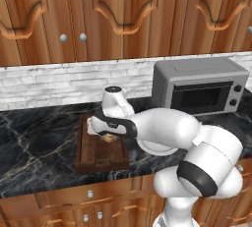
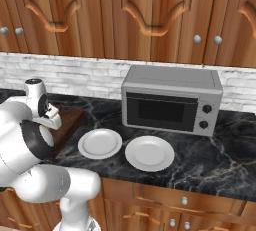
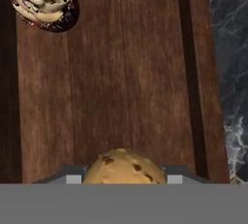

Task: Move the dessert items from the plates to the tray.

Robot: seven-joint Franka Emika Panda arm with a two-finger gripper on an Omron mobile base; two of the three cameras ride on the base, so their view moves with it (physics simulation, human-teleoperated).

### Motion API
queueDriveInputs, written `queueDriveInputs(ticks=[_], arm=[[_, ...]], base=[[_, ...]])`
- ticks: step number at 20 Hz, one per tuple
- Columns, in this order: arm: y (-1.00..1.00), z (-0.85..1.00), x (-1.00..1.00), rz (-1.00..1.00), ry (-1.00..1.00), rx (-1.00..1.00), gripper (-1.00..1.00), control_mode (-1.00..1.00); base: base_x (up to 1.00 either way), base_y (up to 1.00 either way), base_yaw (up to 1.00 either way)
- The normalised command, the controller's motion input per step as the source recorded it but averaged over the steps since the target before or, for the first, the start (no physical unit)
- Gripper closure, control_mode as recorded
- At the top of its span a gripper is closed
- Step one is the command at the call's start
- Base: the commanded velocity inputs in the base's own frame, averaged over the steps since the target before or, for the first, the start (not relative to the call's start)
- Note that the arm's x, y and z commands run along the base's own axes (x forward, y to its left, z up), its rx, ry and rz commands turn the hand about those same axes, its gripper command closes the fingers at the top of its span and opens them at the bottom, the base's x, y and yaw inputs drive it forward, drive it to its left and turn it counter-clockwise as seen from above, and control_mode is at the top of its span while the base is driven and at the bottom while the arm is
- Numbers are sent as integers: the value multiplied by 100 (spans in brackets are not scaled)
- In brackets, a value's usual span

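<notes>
My gripper point(image 1: 107, 136) hangs low over the dark wooden tray point(image 1: 93, 155), shut on the tan-orange morsel point(image 3: 123, 167). The morsel fills the gap between the two grey fingertips point(image 3: 72, 178) just above the tray's slatted floor point(image 3: 121, 82). A cupcake point(image 3: 46, 0) with a pale swirled top and dark wrapper stands on the tray floor farther along. Both white plates point(image 2: 100, 143) point(image 2: 149, 153) lie bare on the counter to the tray's right. In the left base view my forearm covers most of one plate point(image 1: 153, 148). My gripper point(image 2: 50, 119) sits above the tray point(image 2: 70, 119) in the right base view.
A grey microwave point(image 1: 199, 86) stands at the back right of the black marble counter point(image 1: 34, 137), behind the plates. A white brick backsplash and wooden wall cabinets point(image 1: 123, 14) rise behind. Marble counter point(image 3: 231, 48) borders the tray's raised side.
</notes>
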Motion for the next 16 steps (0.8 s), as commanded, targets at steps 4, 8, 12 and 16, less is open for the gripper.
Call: queueDriveInputs(ticks=[4,8,12,16], arm=[[0,-28,17,0,0,0,100,-100],[7,-28,17,0,0,0,100,-100],[19,-33,14,0,0,-1,100,-100],[15,-30,15,0,0,-1,100,-100]], base=[[0,0,0],[0,0,0],[0,0,0],[0,0,0]])
